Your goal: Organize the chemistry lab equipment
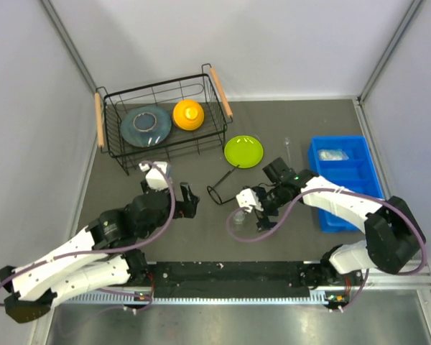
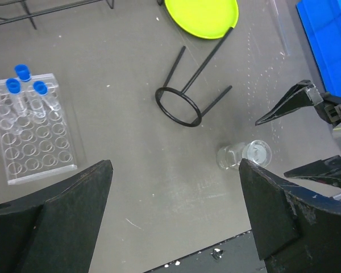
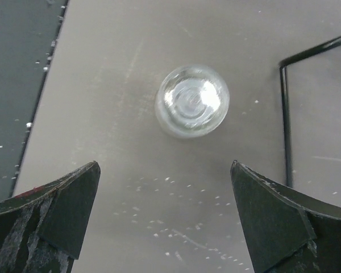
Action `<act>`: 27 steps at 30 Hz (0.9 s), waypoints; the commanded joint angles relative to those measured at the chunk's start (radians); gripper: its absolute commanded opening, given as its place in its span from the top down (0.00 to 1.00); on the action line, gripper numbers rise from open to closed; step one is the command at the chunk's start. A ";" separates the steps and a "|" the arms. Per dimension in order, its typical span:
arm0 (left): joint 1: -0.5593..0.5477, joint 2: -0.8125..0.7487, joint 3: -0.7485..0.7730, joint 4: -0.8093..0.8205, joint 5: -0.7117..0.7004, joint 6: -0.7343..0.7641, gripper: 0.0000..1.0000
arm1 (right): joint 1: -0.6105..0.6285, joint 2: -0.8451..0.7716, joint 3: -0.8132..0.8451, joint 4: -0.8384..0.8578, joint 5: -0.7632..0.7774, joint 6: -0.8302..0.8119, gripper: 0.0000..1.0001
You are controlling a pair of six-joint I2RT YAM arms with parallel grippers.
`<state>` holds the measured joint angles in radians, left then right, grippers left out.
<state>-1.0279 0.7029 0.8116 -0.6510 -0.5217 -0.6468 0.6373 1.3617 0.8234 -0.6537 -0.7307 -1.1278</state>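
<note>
Looking down through the right tool [image 3: 163, 168], fully open and empty, onto a small round clear glass piece [image 3: 192, 101] on the grey bench [image 3: 131, 34], centred between the 2 spread fingers and touched by neither. Could be a dish or a tiny flask; cannot tell which. Stands just beside the black wire ring stand [image 2: 184, 96], apart from it. Probably light, rigid, smooth and brittle, so likely to skid on the bench or squirt out of hard fingers if pinched off-centre, and to chip under a heavy squeeze. Best taken low across the widest part of the round wall, 1 finger on each side, closing gently and lifting straight up. Same open, empty state for the left tool [image 2: 175, 165], above bare bench between that glass and the clear plastic tube rack [image 2: 31, 128]. Rack probably light and stiff; safest gripped by 2 opposite side walls and kept level, given the 3 blue-capped test tubes [image 2: 40, 88] standing in 1 corner. Tubes slender and slick, better pinched just under the cap. Further off, a thin glass rod [image 1: 288, 149] flat on the bench near the lime-green plate [image 1: 243, 151]: apt to roll, hard to pinch, easy to snap.
</note>
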 commanded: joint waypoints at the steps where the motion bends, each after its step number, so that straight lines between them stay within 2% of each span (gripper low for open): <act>1: 0.003 -0.081 -0.043 -0.033 -0.077 -0.037 0.01 | 0.076 0.065 0.095 0.081 0.109 0.033 0.01; 8: 0.003 -0.158 -0.080 -0.055 -0.093 -0.057 0.01 | 0.197 0.160 0.144 0.104 0.171 0.086 0.02; 11: 0.005 -0.181 -0.091 -0.064 -0.104 -0.060 0.01 | 0.222 0.181 0.158 0.106 0.185 0.114 0.05; 20: 0.003 -0.198 -0.111 -0.061 -0.103 -0.065 0.01 | 0.237 0.227 0.178 0.111 0.223 0.166 0.23; 27: 0.003 -0.200 -0.114 -0.053 -0.103 -0.060 0.01 | 0.243 0.237 0.192 0.117 0.221 0.191 0.30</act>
<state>-1.0271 0.5045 0.7044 -0.7261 -0.6037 -0.7059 0.8623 1.5940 0.9657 -0.5598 -0.4984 -0.9638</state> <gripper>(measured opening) 0.988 0.716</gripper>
